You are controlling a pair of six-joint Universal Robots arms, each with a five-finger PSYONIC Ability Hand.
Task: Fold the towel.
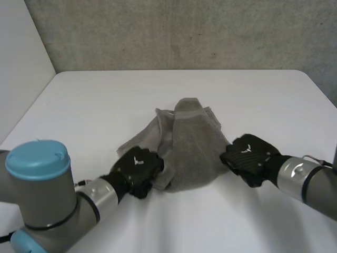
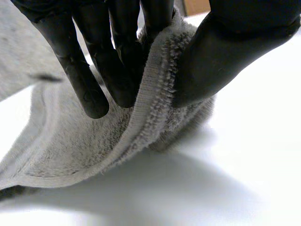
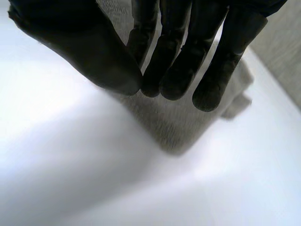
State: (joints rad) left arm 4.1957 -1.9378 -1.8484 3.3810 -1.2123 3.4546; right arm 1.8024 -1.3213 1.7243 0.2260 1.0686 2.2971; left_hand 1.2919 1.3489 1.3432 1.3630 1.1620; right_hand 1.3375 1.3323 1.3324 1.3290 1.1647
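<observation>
- Towel [image 1: 192, 150]: grey terry cloth, lying bunched in a loose, rumpled heap. One broad flap is draping over the rest and a hemmed edge is showing at the heap's far side. No flat, squared fold is showing anywhere on it.
- Left hand [image 1: 138, 164]: working at the towel's near-left edge. In the left wrist view its fingers [image 2: 89, 89] are pressing one side of the hemmed border and its thumb [image 2: 225, 52] the other, so this hand is pinching the hem. The pinched stretch is rising off the surface while the cloth beyond it is trailing down.
- Right hand [image 1: 248, 154]: sitting at the towel's right edge, touching or very nearly touching it. The right wrist view is showing cloth just beyond this hand, but whether it is gripping that cloth I cannot tell.
- Table [image 1: 158, 95]: white, carrying the towel near its middle, with bare surface running all round the towel.
- Progress, as a judgement: the fold is looking barely begun. One edge is being taken up. Spreading the cloth, bringing edge to edge and flattening all appear to be left.
</observation>
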